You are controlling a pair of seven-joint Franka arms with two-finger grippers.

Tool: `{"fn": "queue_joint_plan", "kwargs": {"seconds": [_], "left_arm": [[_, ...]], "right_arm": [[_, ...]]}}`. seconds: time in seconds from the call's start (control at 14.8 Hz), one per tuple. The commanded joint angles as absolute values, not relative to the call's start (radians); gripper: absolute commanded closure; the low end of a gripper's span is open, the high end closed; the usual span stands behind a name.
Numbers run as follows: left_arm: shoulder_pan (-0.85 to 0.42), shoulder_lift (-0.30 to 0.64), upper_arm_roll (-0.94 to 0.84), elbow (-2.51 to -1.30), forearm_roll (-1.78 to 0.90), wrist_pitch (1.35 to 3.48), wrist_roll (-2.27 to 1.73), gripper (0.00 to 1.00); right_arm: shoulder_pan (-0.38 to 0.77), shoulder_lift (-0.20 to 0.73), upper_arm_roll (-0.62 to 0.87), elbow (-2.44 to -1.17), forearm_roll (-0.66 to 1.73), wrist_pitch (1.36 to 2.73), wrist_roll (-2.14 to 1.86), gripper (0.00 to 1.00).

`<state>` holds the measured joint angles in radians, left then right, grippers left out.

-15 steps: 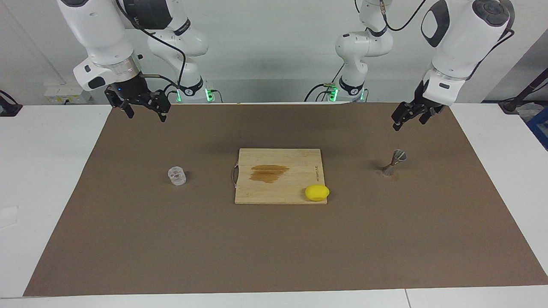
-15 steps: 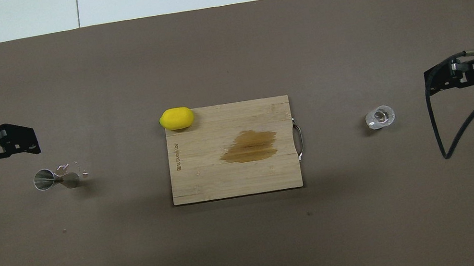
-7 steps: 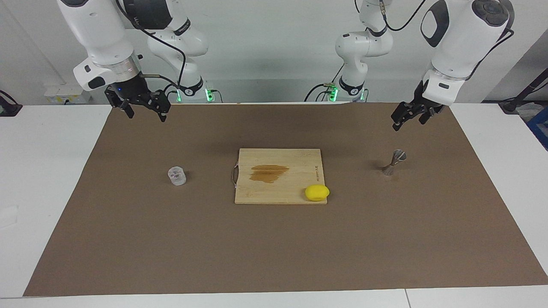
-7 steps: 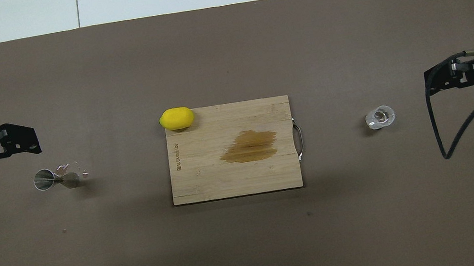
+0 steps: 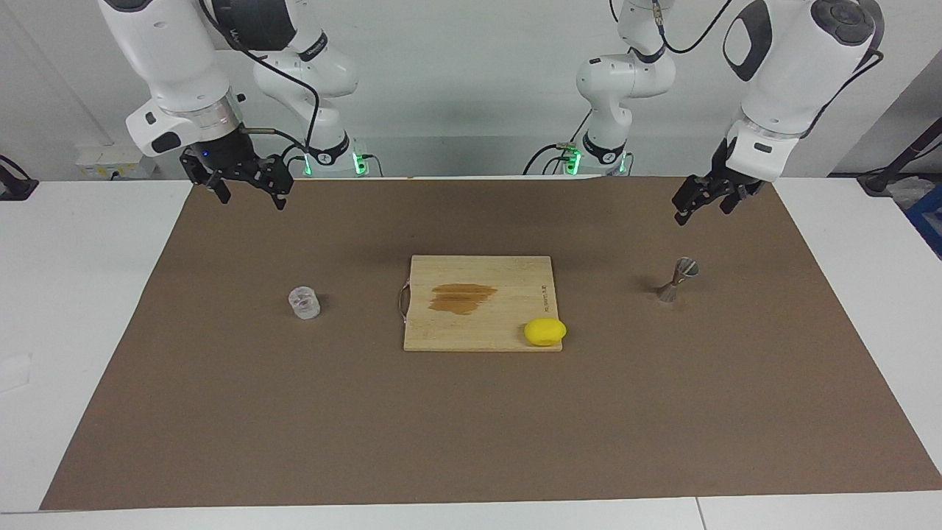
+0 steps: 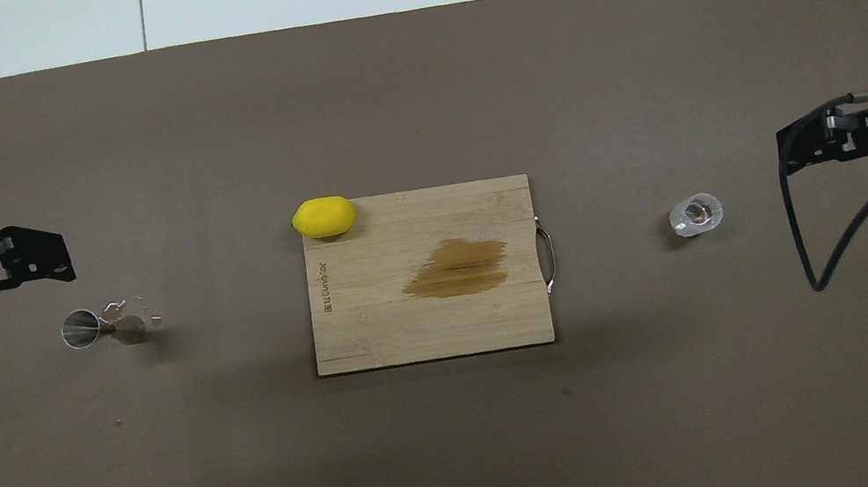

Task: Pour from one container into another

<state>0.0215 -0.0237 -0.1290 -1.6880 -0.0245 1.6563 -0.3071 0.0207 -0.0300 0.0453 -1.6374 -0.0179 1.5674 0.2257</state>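
Facing view, right gripper [image 5: 245, 193]: upper left of the frame, hanging in the air over the brown mat's [image 5: 471, 442] top edge, fingers spread apart and holding nothing.
Facing view, left gripper [image 5: 705, 203]: upper right of the frame, also up over the mat near its top edge, jaws parted and empty.
Facing view, glass cup [image 5: 304, 302]: left of centre, upright on the mat, well below the right gripper and apart from it.
Facing view, jigger [image 5: 676, 280]: right of centre, standing on one cone, below the left gripper with clear mat between them.
Facing view, cutting board [image 5: 478, 302]: middle of the frame, with a brown stain on it; a lemon [image 5: 545, 331] sits at its lower right corner.
Overhead view, right gripper [image 6: 814, 143]: right edge of the frame, just above and to the right of the glass cup [image 6: 696, 215].
Overhead view, left gripper [image 6: 35, 260]: left edge, above the jigger [image 6: 101, 327] (small glints lie on the mat beside it).
Overhead view, board [image 6: 431, 329]: centre, lemon [image 6: 323, 217] at its upper left corner.
Stage: neither vessel is grasped, so the pour looks not yet begun.
Risk, cup: thick clear glass is probably slick; an off-centre pinch could let it slip or skid.
Risk, jigger: its narrow waist and small foot make it easy to topple with a nudge, and its small mouth leaves little margin, so a fast tilt would likely spill onto the mat.
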Motion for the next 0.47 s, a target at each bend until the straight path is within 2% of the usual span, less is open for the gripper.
{"fn": "queue_joint_plan", "kwargs": {"seconds": [0.0, 0.41], "left_arm": [[0.018, -0.023, -0.133, -1.684, -0.018, 1.664, -0.313, 0.00], [0.012, -0.025, -0.137, -1.696, -0.018, 1.719, -0.313, 0.00]], "right_arm": [[0.021, -0.032, 0.040, -1.632, 0.000, 1.554, 0.230, 0.00], [0.021, -0.032, 0.040, -1.632, 0.000, 1.554, 0.230, 0.00]]}}
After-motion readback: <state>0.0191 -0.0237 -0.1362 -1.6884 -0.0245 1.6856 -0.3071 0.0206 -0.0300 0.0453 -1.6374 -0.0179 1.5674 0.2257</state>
